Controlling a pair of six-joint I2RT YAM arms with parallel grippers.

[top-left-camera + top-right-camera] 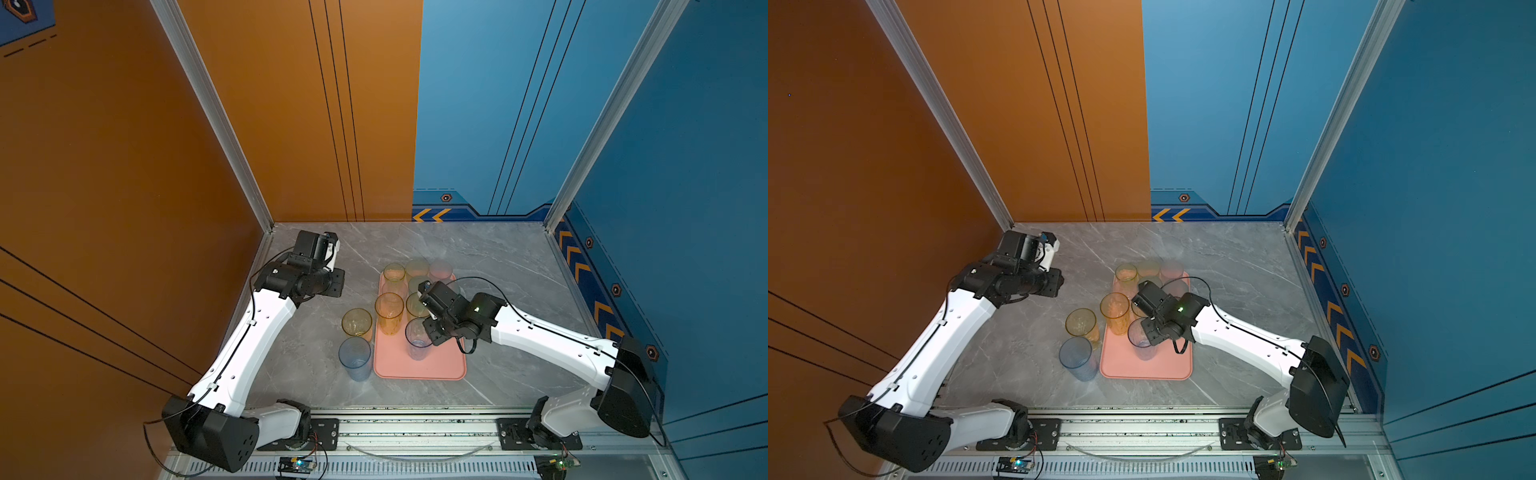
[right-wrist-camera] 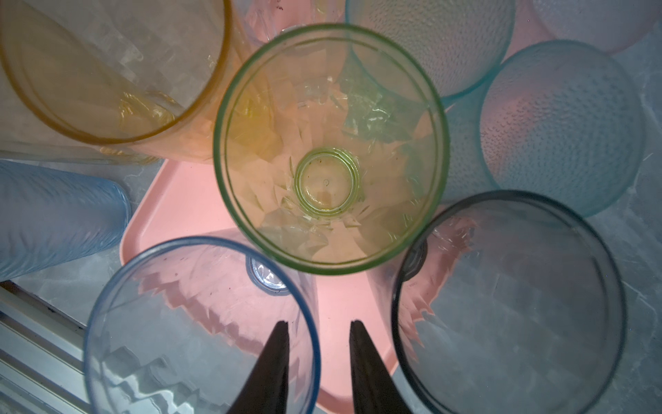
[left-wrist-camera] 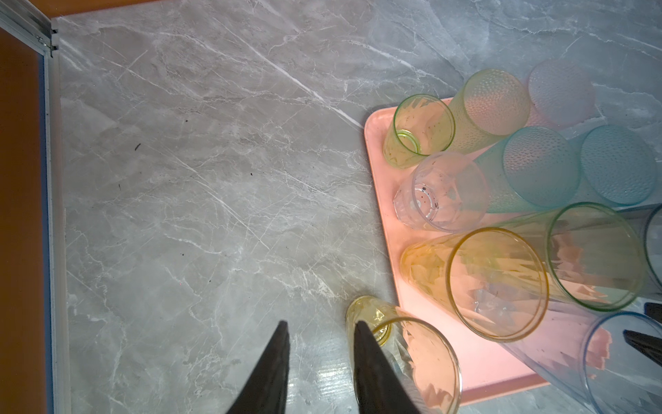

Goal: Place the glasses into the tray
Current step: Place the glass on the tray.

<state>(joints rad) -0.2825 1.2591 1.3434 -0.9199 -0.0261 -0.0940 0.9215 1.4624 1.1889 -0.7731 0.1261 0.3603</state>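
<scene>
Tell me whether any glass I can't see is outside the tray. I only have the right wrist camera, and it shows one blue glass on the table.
Observer: Yes. A yellow glass stands upright on the table, just left of the tray and farther back than that blue glass.
Operator: Is the left gripper busy, or can it take that one?
Observer: The left gripper is open and empty. It hangs over bare table close to the yellow glass, so it looks free to take it.

glasses crowd far tray, near end bare, far-left tabletop open
</scene>
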